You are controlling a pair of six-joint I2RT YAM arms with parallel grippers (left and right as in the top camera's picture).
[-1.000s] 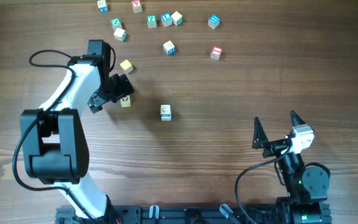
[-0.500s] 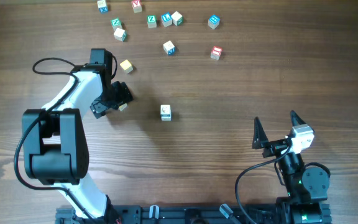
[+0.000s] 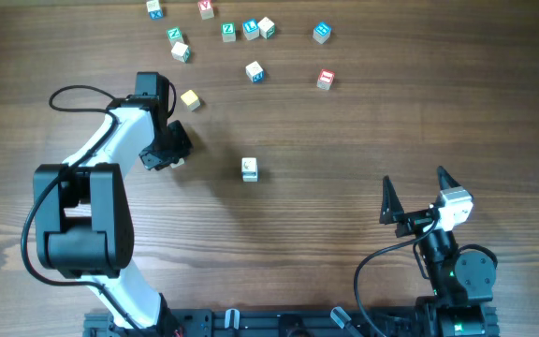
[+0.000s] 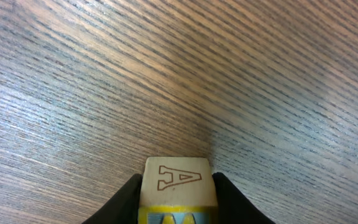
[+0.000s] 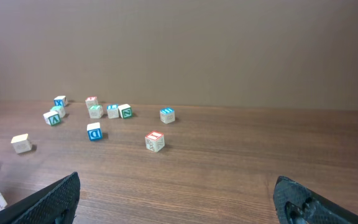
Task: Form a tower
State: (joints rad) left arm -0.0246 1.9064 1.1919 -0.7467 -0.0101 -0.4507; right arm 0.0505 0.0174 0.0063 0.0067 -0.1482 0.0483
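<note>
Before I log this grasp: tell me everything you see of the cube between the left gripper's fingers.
Pale wooden cube, one face bearing an outlined brown A, the adjoining face yellow with pale blue marks. It sits square between the left gripper's black fingers, which touch both sides. Overhead, the gripper hides it.

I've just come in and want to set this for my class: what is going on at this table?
A two-armed robot is building a tower from letter cubes. The left gripper is closed on a yellow-faced cube marked A, down at the table. The right gripper hangs open and empty at the near side. A lone cube stands mid-table, and other loose cubes lie scattered along the far side. No tower is visible yet.
</note>
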